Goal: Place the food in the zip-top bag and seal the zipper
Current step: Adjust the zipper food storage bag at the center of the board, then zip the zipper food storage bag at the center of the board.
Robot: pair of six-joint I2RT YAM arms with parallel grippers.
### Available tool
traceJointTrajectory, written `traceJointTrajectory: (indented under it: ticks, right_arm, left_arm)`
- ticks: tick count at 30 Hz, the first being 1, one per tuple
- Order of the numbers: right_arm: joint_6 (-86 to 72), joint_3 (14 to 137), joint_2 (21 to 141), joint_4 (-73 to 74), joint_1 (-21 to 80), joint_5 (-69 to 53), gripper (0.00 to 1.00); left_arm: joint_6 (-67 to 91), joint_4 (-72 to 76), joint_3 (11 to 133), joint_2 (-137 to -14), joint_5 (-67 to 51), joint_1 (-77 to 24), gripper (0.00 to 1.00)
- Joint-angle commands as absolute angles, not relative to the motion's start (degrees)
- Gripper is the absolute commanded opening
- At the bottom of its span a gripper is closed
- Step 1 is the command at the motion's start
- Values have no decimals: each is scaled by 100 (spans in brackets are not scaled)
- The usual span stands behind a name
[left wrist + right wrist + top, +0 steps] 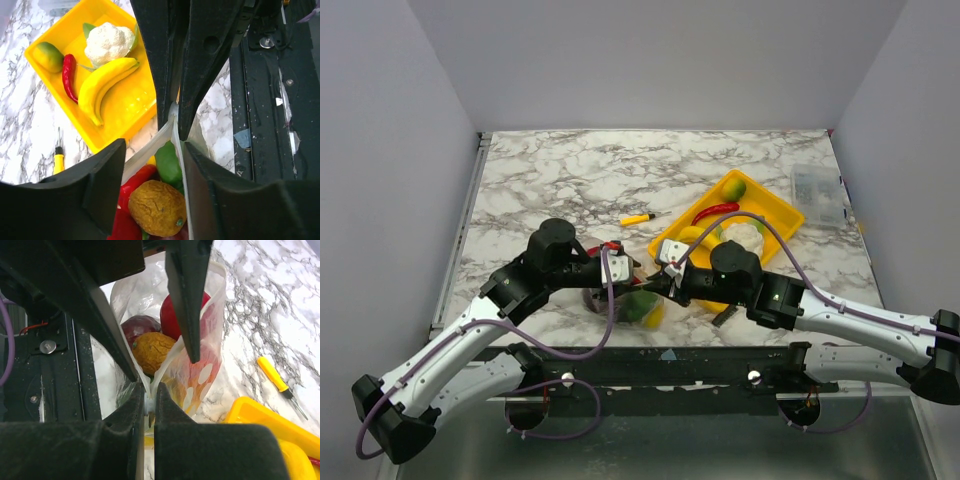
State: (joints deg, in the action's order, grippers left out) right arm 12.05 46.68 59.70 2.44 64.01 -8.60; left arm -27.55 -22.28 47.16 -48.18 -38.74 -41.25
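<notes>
The zip-top bag (pixel 605 300) lies near the front edge between my two grippers, its mouth open. Inside it are a yellow-brown fruit (pixel 157 207), a green pepper (pixel 167 162), a red pepper (pixel 137 180) and a dark purple piece (pixel 137 325). My left gripper (pixel 154 150) is open, its fingers on either side of the bag's mouth. My right gripper (pixel 149 390) is shut on the zipper (pixel 167 354) at one end of the mouth. A banana (pixel 105 82), cauliflower (pixel 107 42), red chilli (pixel 68 75) and yellow-green fruit (pixel 47 56) lie in the yellow tray (pixel 125 107).
The yellow tray (pixel 775 205) stands just right of and behind the bag. A small yellow stick with a dark tip (pixel 638 218) lies on the marble behind the bag. A small clear box (pixel 817 193) sits at the far right edge. The black mounting rail (pixel 670 365) runs along the front.
</notes>
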Motion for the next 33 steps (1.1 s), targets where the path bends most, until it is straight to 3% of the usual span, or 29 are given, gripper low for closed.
traceJointTrajectory:
  ticks: [1, 5, 7, 8, 9, 10, 11, 12, 15, 24, 31, 33]
  right_arm:
    - [1121, 4761, 5922, 327, 6381, -937, 0]
    - [956, 4783, 5931, 327, 6381, -769, 1]
    - [842, 4745, 5900, 265, 6383, -469, 9]
    - [760, 4677, 5855, 188, 6381, -287, 13]
    - [660, 4584, 5795, 60, 6381, -51, 25]
    - [512, 4400, 5691, -218, 6381, 155, 44]
    - [397, 4195, 5597, -478, 6382, 263, 54]
    - [277, 4024, 5473, -696, 6382, 241, 59]
    - [20, 3595, 5264, -1239, 6383, -40, 61]
    - [-494, 3441, 5673, -1950, 6372, -961, 55]
    - [-556, 3428, 5841, -2091, 6302, -933, 20]
    - [-589, 3399, 5842, -2139, 6284, -919, 1]
  left_arm:
    - [-2729, -2211, 4710, -4799, -3995, -4165, 41]
    - [-2653, -2474, 4766, -4888, -3958, -4175, 15]
    - [-2532, -2402, 4705, -4809, -3911, -4181, 2]
    - [-2450, -2322, 4651, -4760, -3842, -4176, 0]
    - [-2400, -2237, 4612, -4696, -3780, -4175, 0]
    - [-2374, -2175, 4565, -4637, -3741, -4175, 0]
    - [-2352, -2089, 4521, -4556, -3716, -4175, 0]
    - [-2323, -2011, 4457, -4487, -3710, -4175, 0]
    - [-2240, -1747, 4298, -4272, -3714, -4177, 0]
    - [-2036, -1211, 3896, -3887, -3679, -4176, 0]
    - [-1870, -1032, 3845, -3719, -3638, -4175, 0]
    - [-1863, -1012, 3828, -3696, -3701, -4175, 0]
